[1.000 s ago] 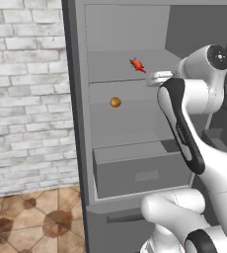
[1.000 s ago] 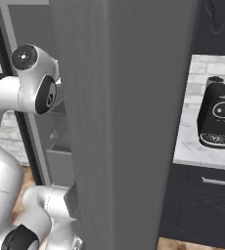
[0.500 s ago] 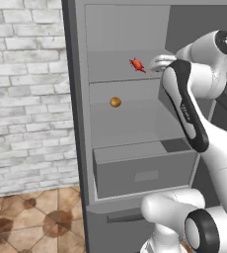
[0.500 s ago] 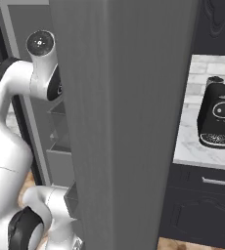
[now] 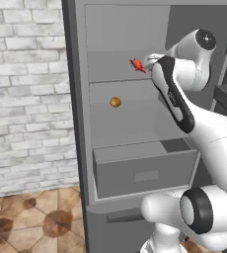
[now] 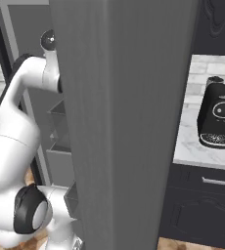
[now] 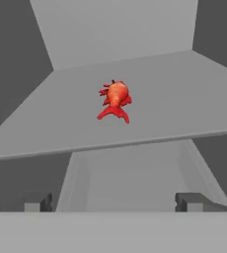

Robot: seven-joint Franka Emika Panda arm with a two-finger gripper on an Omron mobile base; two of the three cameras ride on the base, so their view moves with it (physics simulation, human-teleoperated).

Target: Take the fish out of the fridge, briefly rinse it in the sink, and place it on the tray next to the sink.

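Note:
The fish (image 7: 114, 100) is small and bright red and lies on the upper grey shelf (image 7: 184, 94) of the open fridge (image 5: 81, 123). In the left base view the fish (image 5: 136, 64) sits just left of my gripper (image 5: 148, 60), which is raised to shelf height. In the hand view my gripper (image 7: 113, 202) faces the fish from short of the shelf's front edge. Its fingertips (image 7: 189, 201) stand wide apart and open, with nothing between them. The sink and the tray are out of view.
A round orange-brown ball (image 5: 115, 102) rests on the shelf below. Under it a grey drawer (image 5: 145, 170) stands pushed in. The fridge's grey door panel (image 6: 124, 122) stands close on my right. A black coffee machine (image 6: 217, 119) is on the marble counter beyond it.
The arm has lifted and swung left, bringing the hand up from below shelf level to beside the fish. The fish and the ball have not moved.

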